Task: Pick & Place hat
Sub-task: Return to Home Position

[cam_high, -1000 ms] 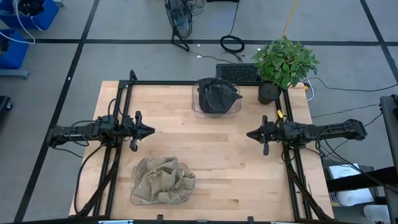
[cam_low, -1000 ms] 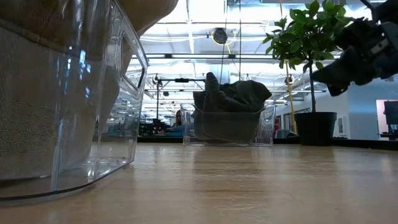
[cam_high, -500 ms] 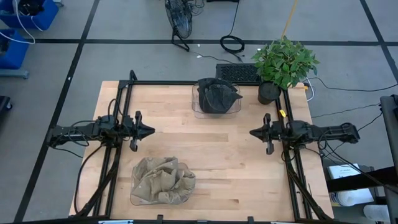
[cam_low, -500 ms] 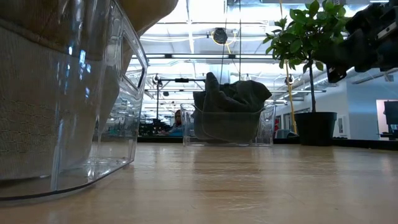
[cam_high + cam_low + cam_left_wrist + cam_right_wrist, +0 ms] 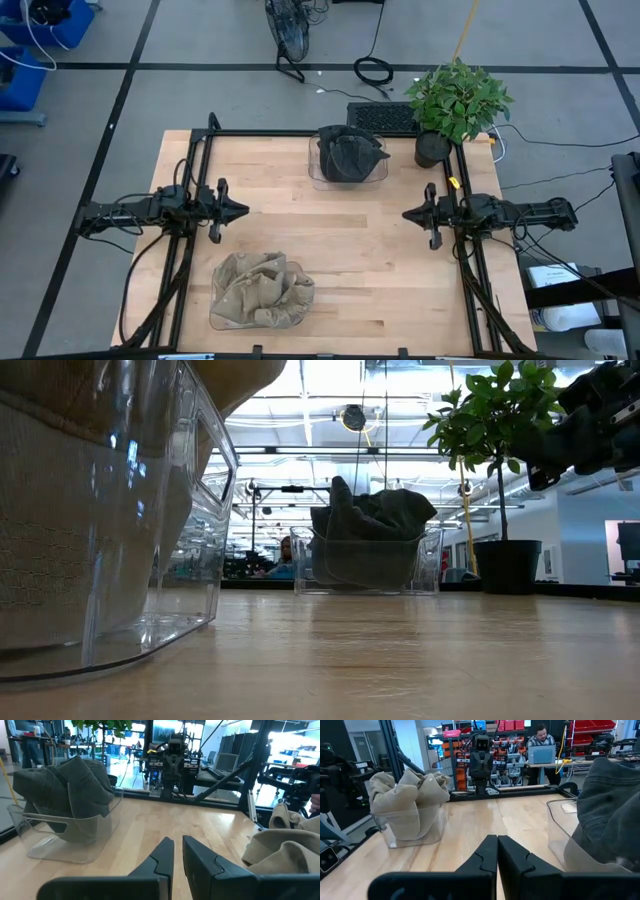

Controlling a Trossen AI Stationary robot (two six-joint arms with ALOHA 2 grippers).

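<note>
A dark grey hat (image 5: 350, 152) lies crumpled in a clear bin (image 5: 317, 178) at the table's far middle. It also shows in the low view (image 5: 375, 518) and the left wrist view (image 5: 65, 785). A tan hat (image 5: 262, 290) fills a second clear bin at the near edge, left of the middle, also seen in the right wrist view (image 5: 410, 792). My left gripper (image 5: 240, 211) hovers slightly open over the table's left part. My right gripper (image 5: 405, 215) hovers shut over the right part. The two point at each other, and neither touches a hat.
A potted plant (image 5: 455, 100) stands at the far right corner, beside a black keyboard (image 5: 380, 117) just beyond the far edge. Black frame rails run along the left, right and far sides. Bare wood (image 5: 320, 230) lies between the two grippers.
My right gripper has drawn back a little toward the table's right edge, then held still. It has stayed shut. The hats and the bins have not moved.
</note>
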